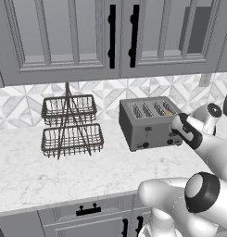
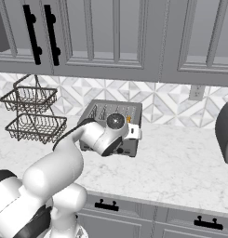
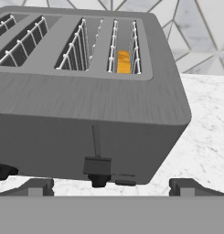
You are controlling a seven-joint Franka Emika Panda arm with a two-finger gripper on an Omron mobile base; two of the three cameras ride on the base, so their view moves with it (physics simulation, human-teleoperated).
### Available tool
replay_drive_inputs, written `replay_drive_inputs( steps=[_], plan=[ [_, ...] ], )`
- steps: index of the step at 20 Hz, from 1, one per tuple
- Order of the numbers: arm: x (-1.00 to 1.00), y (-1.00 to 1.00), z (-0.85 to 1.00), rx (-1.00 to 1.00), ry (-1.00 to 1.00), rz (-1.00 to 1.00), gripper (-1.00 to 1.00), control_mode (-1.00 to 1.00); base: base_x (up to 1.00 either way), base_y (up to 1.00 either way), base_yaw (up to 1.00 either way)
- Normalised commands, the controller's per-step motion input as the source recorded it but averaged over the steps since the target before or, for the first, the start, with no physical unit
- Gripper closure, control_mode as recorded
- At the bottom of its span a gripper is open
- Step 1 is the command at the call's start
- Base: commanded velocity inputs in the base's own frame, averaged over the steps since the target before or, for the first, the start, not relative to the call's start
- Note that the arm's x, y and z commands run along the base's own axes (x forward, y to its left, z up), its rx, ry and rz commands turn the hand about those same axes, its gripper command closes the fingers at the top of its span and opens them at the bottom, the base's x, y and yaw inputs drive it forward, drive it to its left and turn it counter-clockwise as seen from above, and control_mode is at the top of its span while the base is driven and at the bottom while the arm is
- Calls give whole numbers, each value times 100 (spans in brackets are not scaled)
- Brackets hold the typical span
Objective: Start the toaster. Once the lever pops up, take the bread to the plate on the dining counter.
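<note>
The dark grey toaster (image 1: pixel 145 126) (image 2: pixel 102 111) (image 3: pixel 86 114) stands on the marble worktop against the tiled wall. A golden slice of bread (image 3: pixel 124 61) (image 1: pixel 169 110) sits low in its rightmost slot. In the hand view the toaster's lever (image 3: pixel 97 164) is at the bottom of its slit on the front face, with black knobs (image 3: pixel 4 172) beside it. My gripper (image 3: pixel 112 187) (image 1: pixel 176 124) (image 2: pixel 134 132) is open just in front of the toaster's right end, level with the lever and holding nothing. The plate and the dining counter are out of view.
A two-tier wire basket (image 1: pixel 71 125) (image 2: pixel 34 116) stands left of the toaster. A dark rounded appliance (image 2: pixel 225 132) sits at the far right of the worktop (image 2: pixel 180 162). Grey wall cabinets (image 1: pixel 64 37) hang overhead, and drawer fronts (image 1: pixel 87 215) run below the front edge.
</note>
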Motion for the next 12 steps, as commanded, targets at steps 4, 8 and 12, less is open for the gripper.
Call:
replay_drive_inputs(
  steps=[4, 8, 12],
  plan=[
    [0, 0, 0, 0, 0, 0, -100, -100, 0, 0, 0],
    [0, 0, 0, 0, 0, 0, -100, -100, 0, 0, 0],
    [0, 0, 0, 0, 0, 0, -100, -100, 0, 0, 0]
  ],
)
